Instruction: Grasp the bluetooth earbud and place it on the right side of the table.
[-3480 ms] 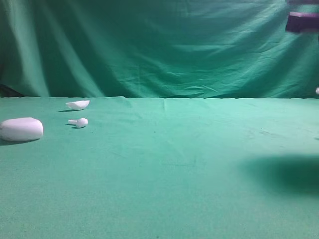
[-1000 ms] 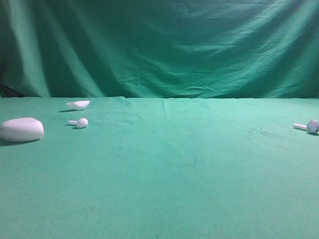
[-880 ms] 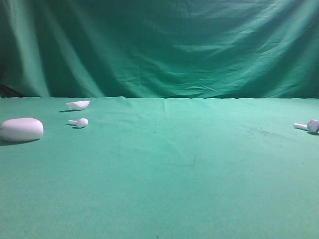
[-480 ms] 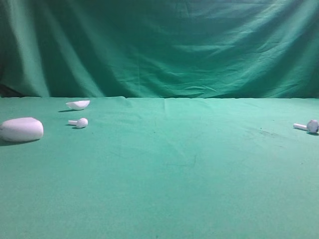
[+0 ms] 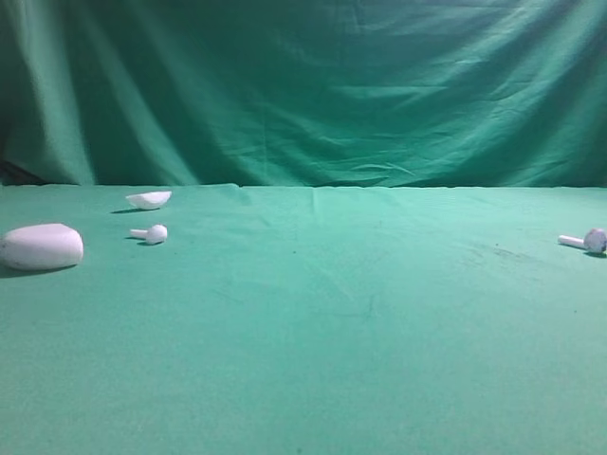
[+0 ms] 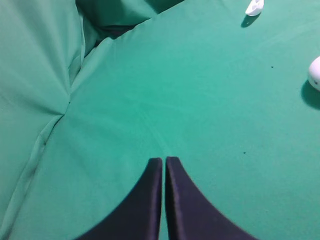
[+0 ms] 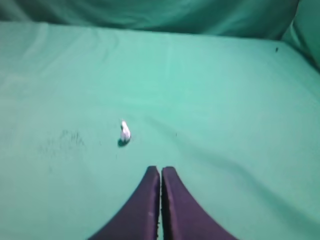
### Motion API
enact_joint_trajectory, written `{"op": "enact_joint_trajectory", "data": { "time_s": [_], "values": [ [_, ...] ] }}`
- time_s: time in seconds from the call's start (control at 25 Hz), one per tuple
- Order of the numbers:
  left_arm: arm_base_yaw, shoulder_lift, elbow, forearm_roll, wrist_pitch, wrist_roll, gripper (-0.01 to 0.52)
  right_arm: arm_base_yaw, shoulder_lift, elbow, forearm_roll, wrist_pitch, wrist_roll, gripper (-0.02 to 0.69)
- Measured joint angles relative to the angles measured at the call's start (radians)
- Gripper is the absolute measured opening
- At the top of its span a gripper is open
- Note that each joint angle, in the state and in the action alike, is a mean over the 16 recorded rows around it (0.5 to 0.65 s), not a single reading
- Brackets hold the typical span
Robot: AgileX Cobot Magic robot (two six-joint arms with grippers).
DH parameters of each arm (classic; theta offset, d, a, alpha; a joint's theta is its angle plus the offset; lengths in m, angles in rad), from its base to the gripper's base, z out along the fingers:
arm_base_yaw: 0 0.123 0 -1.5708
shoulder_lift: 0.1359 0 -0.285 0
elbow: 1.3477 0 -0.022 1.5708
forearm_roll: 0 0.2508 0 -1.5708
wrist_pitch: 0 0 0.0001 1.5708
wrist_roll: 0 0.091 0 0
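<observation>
A green cloth backdrop [image 5: 303,90] hangs behind in loose vertical folds, darker at its left and right ends and brighter across the middle. It meets the flat green-covered surface along a straight horizontal seam. Light is dim and even, casting soft, short shadows

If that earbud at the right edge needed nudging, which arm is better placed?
Right, probably: the right gripper hangs shut just short of the earbud, while the left gripper sees only the case side.

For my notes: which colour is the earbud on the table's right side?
White earbud, greyish patch on its head; exterior high view.
</observation>
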State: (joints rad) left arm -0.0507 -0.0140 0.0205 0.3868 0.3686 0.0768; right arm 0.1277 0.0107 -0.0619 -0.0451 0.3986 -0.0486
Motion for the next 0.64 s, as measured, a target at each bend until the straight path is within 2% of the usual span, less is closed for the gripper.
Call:
{"op": "enact_joint_trajectory", "data": {
  "time_s": [0.24,0.64],
  "values": [
    [0.0,0.0,0.0,0.0,0.0,0.0,0.0,-0.007,-0.019,0.079,-0.005,-0.009,0.0,0.0],
    [0.0,0.0,0.0,0.0,0.0,0.0,0.0,-0.008,-0.019,0.089,-0.005,-0.013,0.003,0.0]
  ]
}}
